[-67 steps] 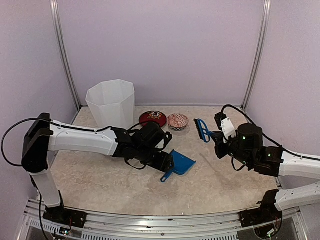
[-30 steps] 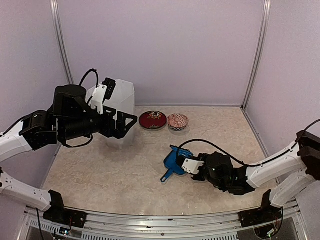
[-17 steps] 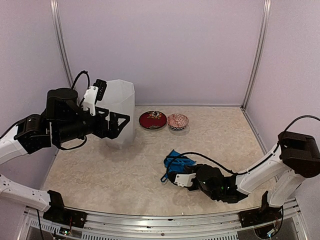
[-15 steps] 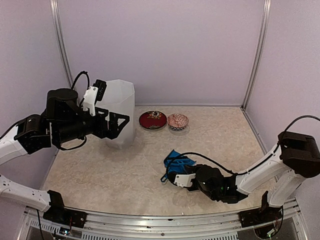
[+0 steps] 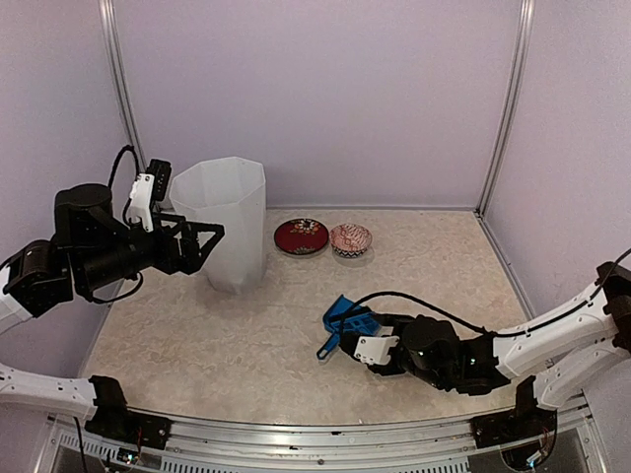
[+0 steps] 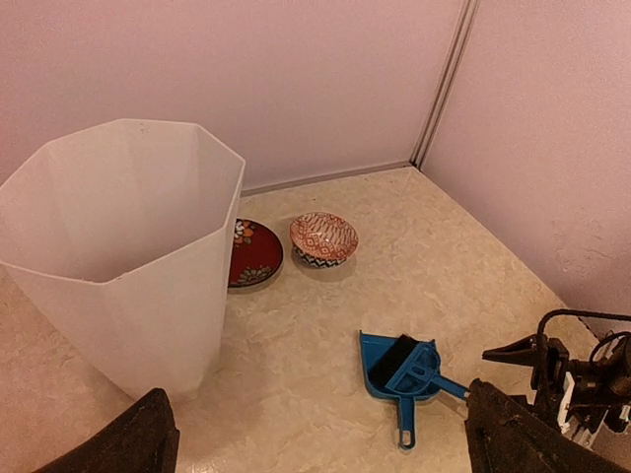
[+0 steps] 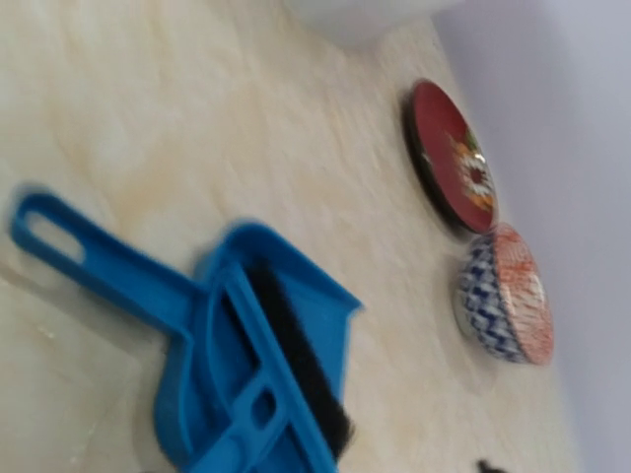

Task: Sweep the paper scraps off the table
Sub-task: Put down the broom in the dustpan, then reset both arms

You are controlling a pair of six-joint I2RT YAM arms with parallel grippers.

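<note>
Paper scraps: none visible on the beige marbled surface (image 5: 197,345); possibly inside the tall white plastic bin (image 5: 232,222), whose bottom is hidden.
Blue plastic dustpan (image 5: 353,313): lying flat, brush nested inside, unheld.
Left tool (image 5: 205,246): raised beside the bin, spread wide, empty.
Right tool (image 5: 350,347): low beside the dustpan; I cannot tell how far open.
Progress: sweeping looks finished; 0 scraps remain in sight.

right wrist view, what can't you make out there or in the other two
right claw: fingers outside the right wrist view, small and dark in the others, so exactly how far open is unclear
dustpan: blurred and cut by the bottom edge in the right wrist view
bin floor: hidden by its own wall in every view
scraps: none show anywhere
</note>
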